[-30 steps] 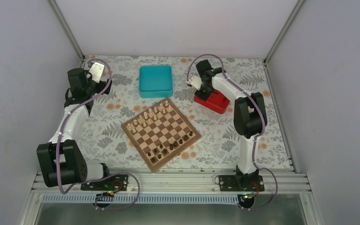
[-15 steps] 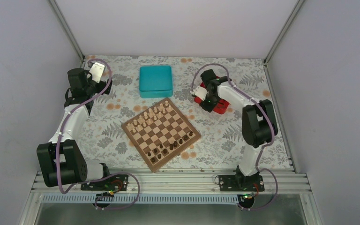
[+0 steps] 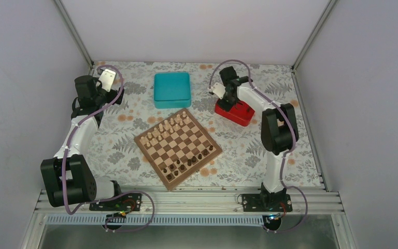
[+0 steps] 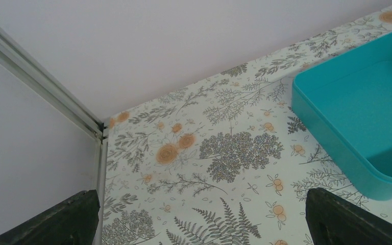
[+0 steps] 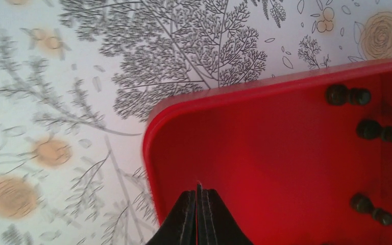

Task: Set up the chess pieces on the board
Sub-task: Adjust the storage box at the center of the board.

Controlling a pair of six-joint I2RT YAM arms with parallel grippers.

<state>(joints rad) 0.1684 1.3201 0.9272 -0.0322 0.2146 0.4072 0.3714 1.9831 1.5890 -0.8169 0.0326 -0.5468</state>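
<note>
Seen from above, a square wooden chessboard with tan and dark brown checks (image 3: 178, 148) lies turned like a diamond in the middle of a floral-printed surface (image 3: 124, 140). Small pale beige chess pieces (image 3: 167, 127) fill two rows along its far-left edge. Tiny dark brown, nearly black wooden chess pieces (image 3: 189, 162) stand along the opposite, near-right edge. That side looks only partly filled, though the pieces are too small to count.

Beyond the board, to the right, sits a red square plastic tray (image 3: 238, 116). It appears to serve as the holding place for pieces not yet set out. The right wrist view shows three loose dark pieces (image 5: 380, 131) lying on their sides towards the tray's right side.

The right tool (image 5: 198, 201) hovers over the tray's left corner, well apart from those pieces. Its two fingers are pressed together with nothing between them. To lift a piece it would probably have to spread them and shift across the tray first.

The left arm is folded back in the far-left corner, likely to keep it clear of the board. The left tool (image 4: 200, 204) is spread wide and holds nothing. Its camera looks over bare surface and the near corner of a teal square plastic box (image 4: 357, 117), which shows nothing inside in the part visible.
</note>
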